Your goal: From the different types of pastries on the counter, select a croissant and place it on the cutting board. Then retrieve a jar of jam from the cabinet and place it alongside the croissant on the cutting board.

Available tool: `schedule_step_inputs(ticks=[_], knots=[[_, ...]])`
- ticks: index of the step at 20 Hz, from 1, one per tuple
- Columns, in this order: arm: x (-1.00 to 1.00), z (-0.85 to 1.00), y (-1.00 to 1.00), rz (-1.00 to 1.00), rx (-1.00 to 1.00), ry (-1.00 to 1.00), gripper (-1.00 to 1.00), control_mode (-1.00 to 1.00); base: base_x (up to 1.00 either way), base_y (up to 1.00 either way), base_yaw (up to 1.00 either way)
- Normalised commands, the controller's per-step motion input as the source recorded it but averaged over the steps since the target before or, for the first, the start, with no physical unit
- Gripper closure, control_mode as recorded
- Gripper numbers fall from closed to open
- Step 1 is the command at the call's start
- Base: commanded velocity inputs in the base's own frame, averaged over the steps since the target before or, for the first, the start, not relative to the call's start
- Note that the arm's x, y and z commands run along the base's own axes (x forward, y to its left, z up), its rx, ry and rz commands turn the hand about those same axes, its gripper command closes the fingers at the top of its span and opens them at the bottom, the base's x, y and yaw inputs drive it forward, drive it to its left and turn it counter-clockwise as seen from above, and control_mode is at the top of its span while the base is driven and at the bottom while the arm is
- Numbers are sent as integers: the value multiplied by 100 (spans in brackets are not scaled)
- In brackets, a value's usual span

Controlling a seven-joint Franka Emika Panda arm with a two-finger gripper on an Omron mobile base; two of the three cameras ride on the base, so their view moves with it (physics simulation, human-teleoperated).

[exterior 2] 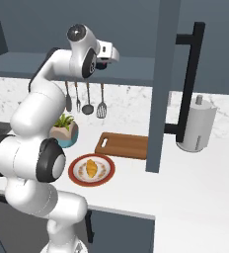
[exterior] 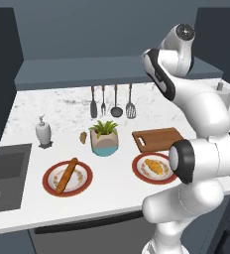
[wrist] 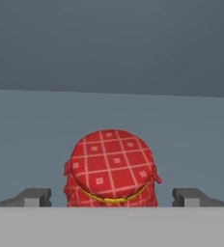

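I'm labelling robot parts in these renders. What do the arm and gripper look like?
The arm is glossy white, built of rounded segments with dark bands at the joints. The gripper has two small, blocky dark grey fingertips. No cables or markings are visible.

Grey-blue wall (exterior: 112, 30), dark sink (exterior: 5, 173) at left, hanging utensils (exterior: 112, 101), paper towel roll (exterior 2: 196, 123)

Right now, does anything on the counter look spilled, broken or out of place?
Nothing is spilled or damaged. One oddity for the task: the croissant lies on its red-rimmed plate, not on the bare cutting board, while the open gripper faces the jam jar.
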Motion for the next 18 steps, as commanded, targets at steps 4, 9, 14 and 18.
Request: schedule_step_inputs(ticks=[4,9,14,18], knots=[[0,-1,0,0,0,0,-100,-100,0,0,0],[0,0,0,0,0,0,100,-100,0,0,0],[0,0,0,0,0,0,100,-100,0,0,0],[-14,0,0,0,0,0,100,-100,0,0,0]])
